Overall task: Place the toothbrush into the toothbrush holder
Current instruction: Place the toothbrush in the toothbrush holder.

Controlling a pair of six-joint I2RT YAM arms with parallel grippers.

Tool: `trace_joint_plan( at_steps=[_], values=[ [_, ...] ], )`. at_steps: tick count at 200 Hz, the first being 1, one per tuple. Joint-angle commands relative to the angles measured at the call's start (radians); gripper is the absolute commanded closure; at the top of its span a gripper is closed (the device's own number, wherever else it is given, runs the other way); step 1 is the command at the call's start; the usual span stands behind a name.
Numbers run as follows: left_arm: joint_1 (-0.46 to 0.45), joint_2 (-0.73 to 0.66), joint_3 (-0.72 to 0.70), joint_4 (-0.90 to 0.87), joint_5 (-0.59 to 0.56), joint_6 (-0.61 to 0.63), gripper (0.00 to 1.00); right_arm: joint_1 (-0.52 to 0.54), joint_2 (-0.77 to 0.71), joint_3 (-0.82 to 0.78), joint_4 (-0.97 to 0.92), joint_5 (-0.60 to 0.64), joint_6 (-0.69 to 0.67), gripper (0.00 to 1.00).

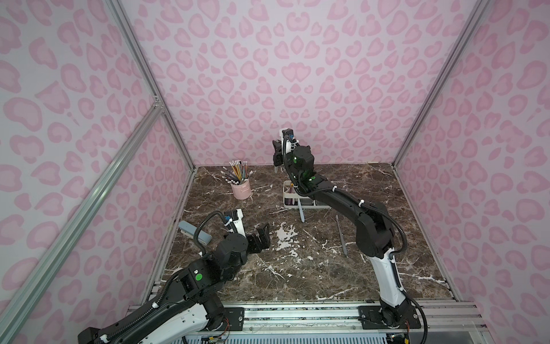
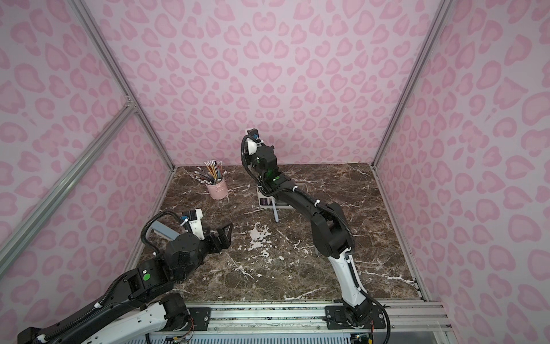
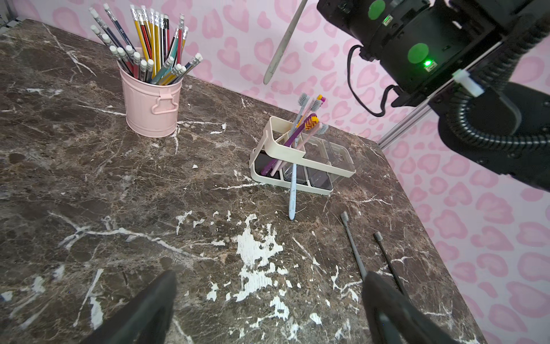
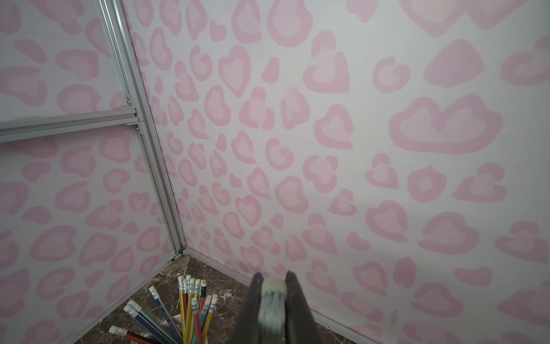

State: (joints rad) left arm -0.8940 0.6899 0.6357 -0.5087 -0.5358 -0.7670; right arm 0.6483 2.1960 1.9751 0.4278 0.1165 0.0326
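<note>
Both top views hang high over the 6 o'clock edge of the table (image 1: 297, 277), looking down and toward the back wall (image 1: 282, 74) at 12. They share nearly the whole scene, shifted slightly sideways.

The left wrist camera sits low near 8 o'clock, close above the tabletop, facing about 1 o'clock. It shares the pencil cup (image 3: 151, 104) and the toothbrush holder (image 3: 285, 152) with the top views.

The right wrist camera rides high near 12, facing the 11 o'clock corner (image 4: 181, 250). The toothbrush (image 4: 270, 303) in the right gripper (image 4: 273, 277) is close before its lens. The pencils (image 4: 190, 300) appear in every view.
</note>
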Motion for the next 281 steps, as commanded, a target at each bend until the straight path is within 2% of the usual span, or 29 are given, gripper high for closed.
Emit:
trace_joint_plan(
  at_steps=[1,18,50,102,182,281],
  values=[
    [0.000,-0.007,-0.008,-0.004,-0.020,-0.019,0.01,-0.002,-0.015,0.003,-0.046,0.031,0.003,1.00],
    [-0.001,-0.002,-0.010,-0.011,-0.024,-0.023,0.01,-0.011,-0.027,-0.034,-0.081,0.051,0.042,1.00],
    [-0.001,0.012,-0.006,-0.020,-0.033,-0.031,0.01,-0.007,-0.084,-0.199,0.034,0.089,0.021,1.00],
    [-0.001,0.034,-0.004,-0.013,-0.036,-0.026,0.01,-0.004,-0.077,-0.217,0.015,0.114,-0.013,1.00],
    [-0.001,0.035,-0.007,-0.007,-0.040,-0.023,0.01,0.010,-0.148,-0.313,0.121,0.143,-0.063,1.00],
    [-0.001,0.027,-0.014,-0.008,-0.044,-0.025,0.01,-0.002,-0.071,-0.321,0.078,0.121,-0.022,1.00]
  ],
)
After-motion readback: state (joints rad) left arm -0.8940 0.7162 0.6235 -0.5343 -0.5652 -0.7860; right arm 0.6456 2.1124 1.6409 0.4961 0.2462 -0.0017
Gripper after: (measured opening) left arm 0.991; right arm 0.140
